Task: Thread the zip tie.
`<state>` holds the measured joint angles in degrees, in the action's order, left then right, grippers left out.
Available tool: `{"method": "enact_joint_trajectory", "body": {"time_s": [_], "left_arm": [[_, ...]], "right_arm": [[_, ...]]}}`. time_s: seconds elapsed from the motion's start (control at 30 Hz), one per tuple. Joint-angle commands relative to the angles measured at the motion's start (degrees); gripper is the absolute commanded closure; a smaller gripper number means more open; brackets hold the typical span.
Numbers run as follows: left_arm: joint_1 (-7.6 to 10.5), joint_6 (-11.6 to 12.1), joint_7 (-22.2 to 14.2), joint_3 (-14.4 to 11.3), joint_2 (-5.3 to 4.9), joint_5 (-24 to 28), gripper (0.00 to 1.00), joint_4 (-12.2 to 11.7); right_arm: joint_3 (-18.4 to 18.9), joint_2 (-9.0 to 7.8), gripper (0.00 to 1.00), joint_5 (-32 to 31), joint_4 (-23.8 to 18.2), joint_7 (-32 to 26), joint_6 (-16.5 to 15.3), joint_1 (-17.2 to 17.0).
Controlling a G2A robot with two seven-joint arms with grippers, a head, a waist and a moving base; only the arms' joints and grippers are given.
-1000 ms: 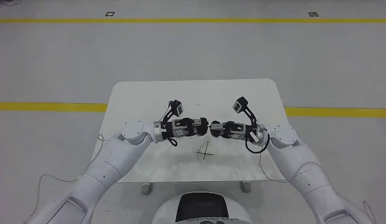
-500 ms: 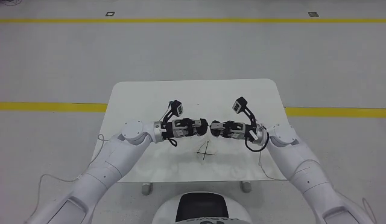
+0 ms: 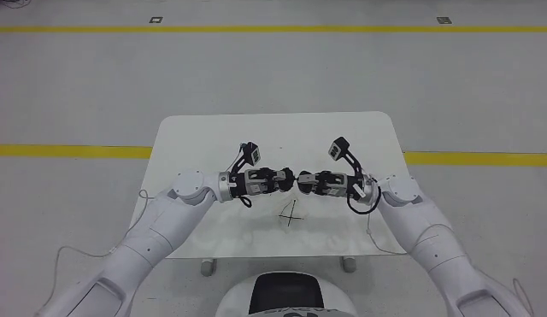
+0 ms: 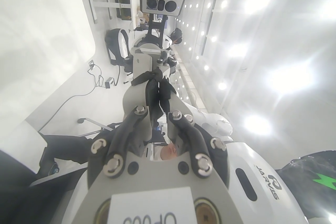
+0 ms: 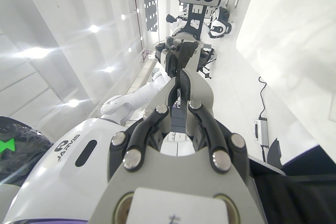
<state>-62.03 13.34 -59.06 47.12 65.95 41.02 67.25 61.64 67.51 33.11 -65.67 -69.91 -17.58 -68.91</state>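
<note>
The white table point(image 3: 179, 137) has rounded corners; bare surface lies from its left edge to the left arm, across the far half behind both wrists, and from the right arm to the right edge; a black cross mark point(image 3: 291, 214) sits near the front edge, just nearer the robot than the meeting fingertips; the left arm comes in over the table's left front part, elbow out to the side, forearm running almost level toward the middle; the left gripper point(image 3: 288, 181) has its dark pads drawn narrow, nearly together, pinching one end of the zip tie point(image 3: 296, 183), a thin dark line bridging the two sets of fingertips above the table's middle; in the wrist views the tie is too thin to make out; the right gripper point(image 3: 303, 183) faces the left one tip to tip, its fingers likewise pressed narrow on the other end; the right arm mirrors the left, elbow out over the right front part.
</note>
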Motion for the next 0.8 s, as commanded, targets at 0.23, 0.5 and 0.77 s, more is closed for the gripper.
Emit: {"method": "enact_joint_trajectory", "body": {"time_s": [0.23,0.5,0.77], "left_arm": [[0.11,-0.2,0.0,0.0,0.06,-0.2,0.85,0.0],[0.16,-0.3,-0.2,0.0,0.11,-0.2,0.88,-0.1],[0.15,-0.2,-0.3,0.0,0.17,-0.1,0.92,-0.3]], "right_arm": [[-0.2,-0.03,1.00,-0.1,-0.2,-0.2,0.1,0.1],[-0.8,0.08,1.00,-0.2,0.2,0.0,0.4,0.5],[-0.9,0.11,1.00,0.0,0.5,0.3,0.2,0.7]]}}
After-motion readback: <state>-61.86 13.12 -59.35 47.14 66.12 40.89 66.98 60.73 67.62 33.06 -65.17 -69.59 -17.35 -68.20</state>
